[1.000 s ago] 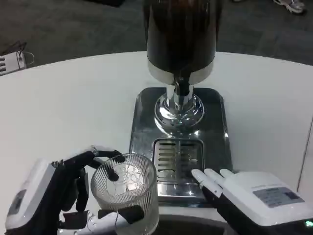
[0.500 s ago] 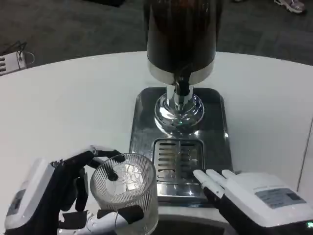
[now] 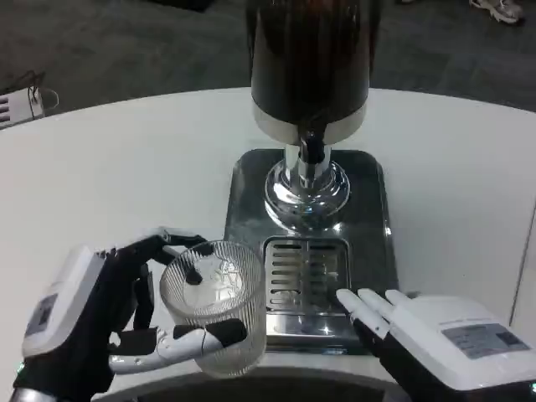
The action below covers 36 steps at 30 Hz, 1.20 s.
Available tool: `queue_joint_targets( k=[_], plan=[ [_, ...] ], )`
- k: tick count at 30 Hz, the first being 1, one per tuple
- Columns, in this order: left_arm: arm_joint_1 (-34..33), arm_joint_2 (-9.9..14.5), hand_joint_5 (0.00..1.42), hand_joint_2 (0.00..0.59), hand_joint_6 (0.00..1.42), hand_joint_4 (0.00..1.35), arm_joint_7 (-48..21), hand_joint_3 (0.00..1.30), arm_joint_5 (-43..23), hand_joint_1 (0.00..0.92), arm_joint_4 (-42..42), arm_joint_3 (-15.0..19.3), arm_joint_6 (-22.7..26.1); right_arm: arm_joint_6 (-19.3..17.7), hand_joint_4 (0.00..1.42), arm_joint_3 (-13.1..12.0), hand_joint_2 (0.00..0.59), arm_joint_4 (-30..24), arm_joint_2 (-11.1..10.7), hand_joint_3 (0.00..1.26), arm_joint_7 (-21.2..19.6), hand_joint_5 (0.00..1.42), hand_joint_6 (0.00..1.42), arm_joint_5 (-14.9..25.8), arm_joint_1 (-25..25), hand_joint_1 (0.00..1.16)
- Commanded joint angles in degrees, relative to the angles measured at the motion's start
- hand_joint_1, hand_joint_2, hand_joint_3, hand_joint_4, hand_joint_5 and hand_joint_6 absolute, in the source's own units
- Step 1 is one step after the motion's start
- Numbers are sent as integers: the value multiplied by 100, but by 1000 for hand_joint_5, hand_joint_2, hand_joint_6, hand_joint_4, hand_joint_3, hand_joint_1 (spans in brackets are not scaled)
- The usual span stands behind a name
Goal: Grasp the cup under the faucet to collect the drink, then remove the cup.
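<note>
A clear ribbed cup (image 3: 215,305) is held up over the front left corner of the steel drip tray (image 3: 245,193), left of the grille. My left hand (image 3: 100,322) grips it, fingers wrapped around its far and near sides. The dark drink dispenser (image 3: 308,63) rises behind, its black faucet (image 3: 311,149) above the chrome base, well beyond the cup. My right hand (image 3: 431,335) hovers at the tray's front right corner, white back up, fingers stretched toward the grille, holding nothing.
The slotted grille (image 3: 306,272) fills the tray's front middle. The white round table (image 3: 126,167) spreads to both sides, its near edge just below both hands. Dark floor lies beyond the table.
My left hand and the cup have shifted slightly toward the tray. My right hand has drifted a little toward the near right.
</note>
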Motion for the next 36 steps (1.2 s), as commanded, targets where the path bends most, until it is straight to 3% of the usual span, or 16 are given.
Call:
queue_joint_targets(
  k=[1,15,36],
  plan=[
    [-584,-22,1260,0,1424,1098,283,990,244,521,434,-82,81,-102,0,-125,468,-84,13,0,-102,0,0,168,89,532],
    [-1856,25,1260,0,1424,1098,924,990,912,521,1885,-568,193,-292,0,-688,468,-84,-97,0,-219,0,0,735,299,535],
    [-3513,-430,1260,0,1424,1098,1743,990,1478,521,3646,-1745,620,-347,0,-1974,468,-84,-625,0,-300,0,0,2008,506,536]
  ],
)
